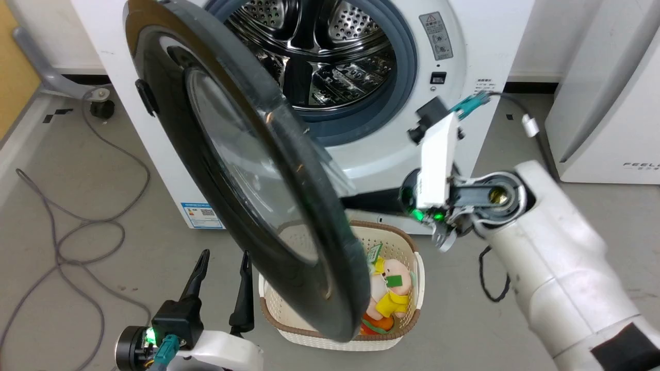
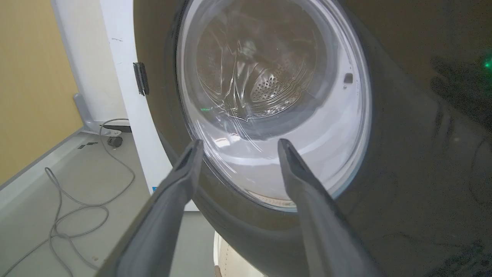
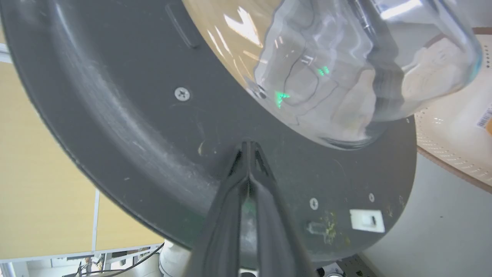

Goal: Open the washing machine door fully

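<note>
Right claw (image 3: 250, 146) pressed together against washing machine door (image 1: 242, 175) back; left claw (image 1: 226, 253) spread; grey floor (image 1: 134, 257), loose cable (image 1: 56, 247).

Material finishes observed
The washing machine door (image 1: 242, 170): glossy black front, clear glass bowl, matt scuffed back; drum (image 1: 330, 56): polished perforated steel.

We see a cream basket (image 1: 304, 334) holding a plush toy (image 1: 386, 306), a grey cable (image 1: 147, 180) far left of the basket and a white appliance (image 1: 603, 103) to its right.
</note>
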Tool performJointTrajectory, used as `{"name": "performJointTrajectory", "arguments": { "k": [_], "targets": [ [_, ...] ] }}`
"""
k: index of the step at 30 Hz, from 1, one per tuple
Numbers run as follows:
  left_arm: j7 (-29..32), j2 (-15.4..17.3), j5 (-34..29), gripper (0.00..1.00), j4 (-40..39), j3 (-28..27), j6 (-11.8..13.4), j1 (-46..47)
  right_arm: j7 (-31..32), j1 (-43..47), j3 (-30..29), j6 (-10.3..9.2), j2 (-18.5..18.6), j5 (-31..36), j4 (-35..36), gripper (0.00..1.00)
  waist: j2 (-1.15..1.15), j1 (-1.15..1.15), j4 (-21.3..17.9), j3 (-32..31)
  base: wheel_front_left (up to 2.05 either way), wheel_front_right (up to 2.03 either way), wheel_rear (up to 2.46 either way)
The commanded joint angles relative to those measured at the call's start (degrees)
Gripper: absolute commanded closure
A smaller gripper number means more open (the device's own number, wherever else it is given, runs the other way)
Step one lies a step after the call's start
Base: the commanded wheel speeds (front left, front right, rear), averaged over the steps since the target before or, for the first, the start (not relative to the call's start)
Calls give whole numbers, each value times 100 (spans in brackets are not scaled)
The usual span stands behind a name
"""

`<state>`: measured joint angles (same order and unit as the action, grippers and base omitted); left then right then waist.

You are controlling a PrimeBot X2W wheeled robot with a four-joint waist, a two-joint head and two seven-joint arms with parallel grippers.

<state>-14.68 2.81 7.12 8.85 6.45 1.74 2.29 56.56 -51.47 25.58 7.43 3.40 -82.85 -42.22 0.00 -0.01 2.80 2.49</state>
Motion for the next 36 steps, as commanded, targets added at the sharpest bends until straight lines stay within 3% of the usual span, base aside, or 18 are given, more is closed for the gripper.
{"name": "performJointTrajectory", "arguments": {
  "k": [1,9,13,14,15,17,28,30,36],
  "targets": [
    [-32,7,-11,0,16,1,-17,-74,4,152,94,6,-50,-101,68,100,0,1,13,-10,0,0,0],
    [-32,27,-2,0,59,-50,-5,-55,-357,318,628,6,-51,-563,299,100,0,1,53,-38,0,0,0],
    [-32,41,-1,0,84,-72,-1,-51,-1115,505,578,6,-52,-553,559,98,0,1,25,-29,0,0,0],
    [-32,41,2,0,97,-81,3,-39,-1314,618,566,6,-52,-541,624,76,0,1,14,-26,0,0,0],
    [-32,41,5,0,111,-91,11,-23,-1484,752,543,6,-52,-564,696,62,0,1,-3,-31,0,0,0],
    [-32,41,9,0,130,-107,24,3,-1886,1037,422,6,-52,-646,873,0,0,1,-42,-50,0,0,0],
    [-32,88,16,0,199,-192,38,-125,-4333,2880,-557,6,161,-497,1884,0,0,1,-296,-190,0,0,0],
    [-32,94,18,0,219,-191,31,-150,-4553,3086,-650,6,193,-466,1966,0,0,1,-310,-206,0,0,0],
    [-32,119,35,0,295,-222,29,-271,-6177,4230,-1029,6,525,439,2170,0,0,1,-422,-307,0,0,0]
  ]
}}
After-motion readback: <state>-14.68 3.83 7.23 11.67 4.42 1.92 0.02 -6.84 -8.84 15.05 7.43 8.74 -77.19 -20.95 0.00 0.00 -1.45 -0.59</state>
